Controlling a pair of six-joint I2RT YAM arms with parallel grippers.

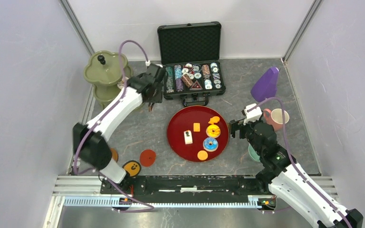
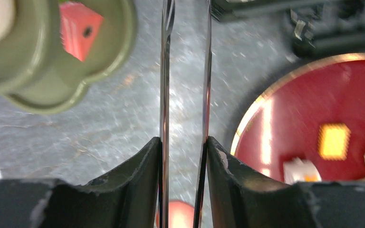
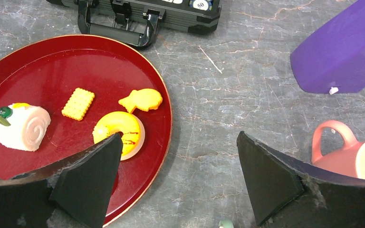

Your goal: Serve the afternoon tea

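The olive-green three-tier stand [image 1: 105,76] is at the back left; in the left wrist view its tier [image 2: 52,71] holds a red cake piece [image 2: 78,31]. My left gripper [image 1: 153,92] [image 2: 184,140] is shut on metal tongs [image 2: 164,71], whose two blades are apart with nothing between them, over the table between stand and tray. The dark-red tray [image 1: 176,142] holds a white roll cake [image 3: 23,127], a square biscuit [image 3: 78,103], a fish biscuit [image 3: 141,99], a yellow donut [image 3: 120,133], a blue donut [image 1: 210,144] and a round biscuit [image 1: 202,155]. My right gripper [image 1: 240,128] [image 3: 178,137] is open and empty beside the tray.
An open black case of poker chips [image 1: 192,76] stands behind the tray. A purple object [image 1: 265,84] and a pink cup [image 1: 278,118] are at the right. A teal cup [image 1: 253,153] shows under my right arm. Orange saucers [image 1: 147,157] lie front left.
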